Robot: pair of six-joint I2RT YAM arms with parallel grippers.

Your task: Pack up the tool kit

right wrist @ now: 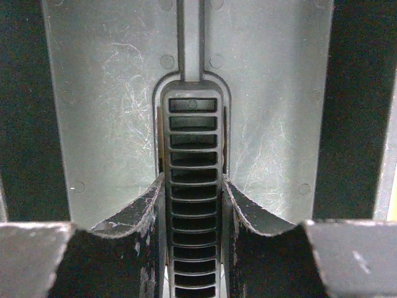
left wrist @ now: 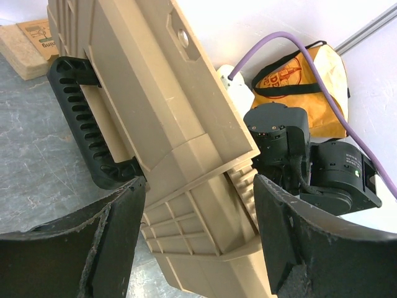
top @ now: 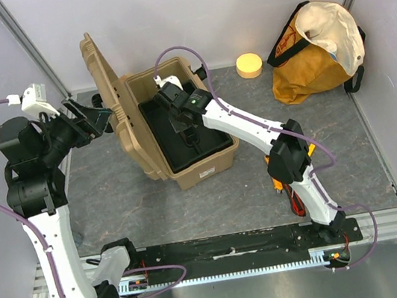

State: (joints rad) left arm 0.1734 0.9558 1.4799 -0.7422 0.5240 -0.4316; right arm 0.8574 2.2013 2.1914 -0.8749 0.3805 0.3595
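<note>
The tan tool kit (top: 209, 166) stands open at mid table, its lid (top: 111, 95) upright on the left. A black tray (top: 202, 145) sits inside it. My right gripper (top: 178, 118) reaches down into the box and is shut on the tray's slotted black handle (right wrist: 193, 167), with the grey tray surface (right wrist: 105, 93) behind. My left gripper (top: 99, 119) is open at the lid's outer side; in the left wrist view (left wrist: 198, 211) its fingers straddle the lid's tan edge (left wrist: 180, 124) without closing on it. The kit's black carry handle (left wrist: 80, 118) shows there too.
An orange-yellow cloth bag (top: 315, 51) sits at the back right, with a round yellow disc (top: 249, 64) beside it. A small tan block (left wrist: 25, 46) lies behind the lid. Orange-handled tools (top: 274, 175) lie under my right arm. White walls enclose the table.
</note>
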